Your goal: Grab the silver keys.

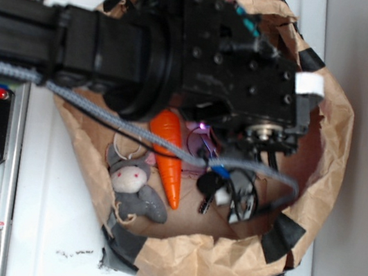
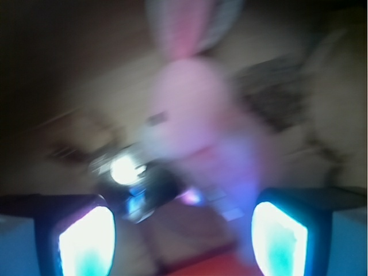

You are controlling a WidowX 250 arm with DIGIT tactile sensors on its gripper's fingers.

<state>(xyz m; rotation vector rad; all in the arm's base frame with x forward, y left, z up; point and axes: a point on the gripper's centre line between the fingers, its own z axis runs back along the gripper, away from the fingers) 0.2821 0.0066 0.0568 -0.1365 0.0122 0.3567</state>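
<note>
The silver keys (image 1: 125,148) lie on thin wire rings in the paper bag (image 1: 311,221), across the orange carrot from the gray stuffed bunny (image 1: 133,184). The gripper (image 2: 183,237) hovers in the bag with jaws spread and empty, in the approach step. Next it must shift over the keys, away from the dark key fob (image 1: 211,184), then descend and close

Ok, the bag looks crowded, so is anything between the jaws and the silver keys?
Wrist view is blurred, but a pink plush bunny lies right beside the silver keys, ahead of the open jaws; nothing visibly covers them.
</note>
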